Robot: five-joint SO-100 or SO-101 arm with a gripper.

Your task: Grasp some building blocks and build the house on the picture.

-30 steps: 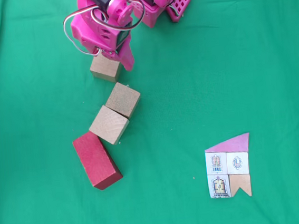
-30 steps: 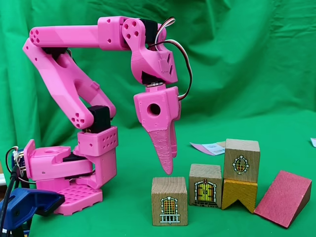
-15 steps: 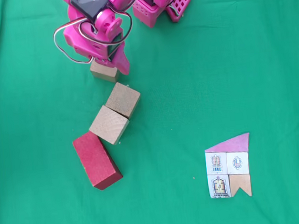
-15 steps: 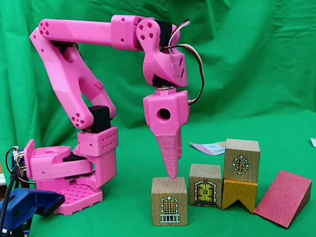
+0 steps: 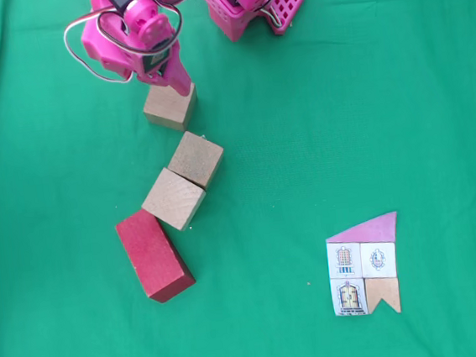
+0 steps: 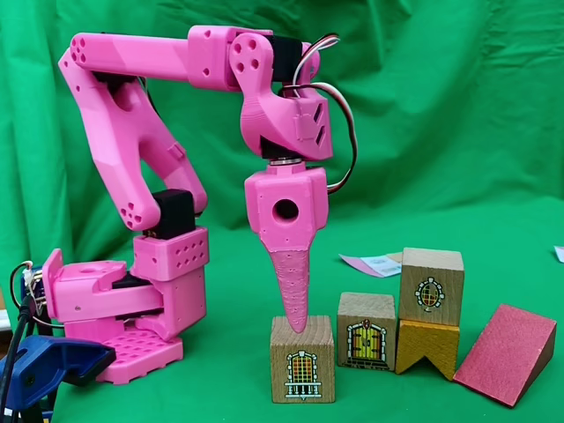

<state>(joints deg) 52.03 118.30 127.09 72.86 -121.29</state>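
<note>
In a fixed view from above, three tan cubes lie in a diagonal row: one [image 5: 170,107] nearest the arm, then two touching ones [image 5: 196,158] [image 5: 173,198]. The dark-red block [image 5: 154,254] lies below them. My pink gripper [image 5: 184,87] points down at the nearest cube's far right corner. In a fixed side view the gripper [image 6: 298,326] is one narrow taper with no gap, and its tip meets the top of the window cube [image 6: 302,359]. The picture [image 5: 364,265] of the house lies flat at lower right.
The side view shows a door cube [image 6: 366,330], a cube [image 6: 431,280] stacked on a yellow notched block [image 6: 427,345], and a red wedge [image 6: 507,352]. The arm's base [image 5: 255,4] stands at the top edge. Green cloth [image 5: 367,115] covers everything.
The gripper has swung left in the view from above. Its tip has come down onto the top of the nearest cube. The blocks have not moved.
</note>
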